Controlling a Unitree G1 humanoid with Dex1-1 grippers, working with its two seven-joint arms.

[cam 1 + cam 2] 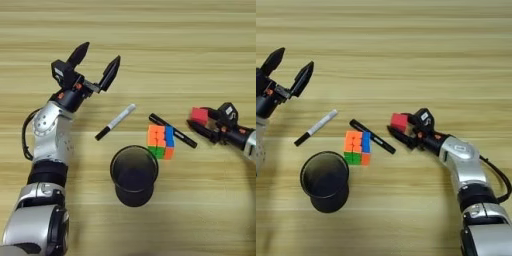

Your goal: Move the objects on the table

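Red small block (399, 121) sits clamped between our right gripper (402, 129) fingers, right of the slim black marker (372, 136), which touches the multicolour puzzle cube (356, 147). Silver-white marker with black cap (116, 122) lies left of the cube; black mesh cup (134, 175) stands near of both. Our left gripper (98, 59), fingers spread wide and holding nothing, hovers at the far left over the light-brown wooden table (190, 50). Risk: the lower right finger is close to the black marker's tip; swinging left could knock it and the cube.
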